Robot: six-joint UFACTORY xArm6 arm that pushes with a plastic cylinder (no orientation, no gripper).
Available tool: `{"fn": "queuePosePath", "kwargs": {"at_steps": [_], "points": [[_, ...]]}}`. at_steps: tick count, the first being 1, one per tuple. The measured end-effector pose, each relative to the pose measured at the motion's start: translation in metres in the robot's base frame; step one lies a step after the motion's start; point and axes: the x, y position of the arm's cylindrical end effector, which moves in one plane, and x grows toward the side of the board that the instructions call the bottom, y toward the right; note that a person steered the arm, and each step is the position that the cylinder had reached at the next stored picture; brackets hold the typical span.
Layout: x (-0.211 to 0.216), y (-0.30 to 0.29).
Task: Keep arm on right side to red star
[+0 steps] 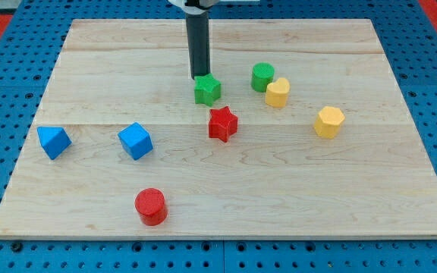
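Observation:
The red star (222, 123) lies near the middle of the wooden board (355, 189). My tip (200, 76) is above it in the view and a little to the left, touching the top left edge of the green star (208, 89). The green star sits between my tip and the red star. The dark rod rises from the tip to the view's top edge.
A green cylinder (262, 76) and a yellow heart-shaped block stand to the right of the green star. A yellow hexagonal block (329, 121) lies further right. Two blue blocks (54, 142) (135, 140) lie at the left. A red cylinder (151, 206) stands near the bottom.

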Motion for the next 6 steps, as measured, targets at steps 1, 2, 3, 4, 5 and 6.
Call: {"fn": "queuePosePath", "kwargs": {"at_steps": [1,2,3,4,5,6], "points": [[-0.017,-0.022],[-0.018,-0.008],[-0.028,-0.038],[0.009,-0.052],[0.047,-0.05],[0.083,-0.038]]}}
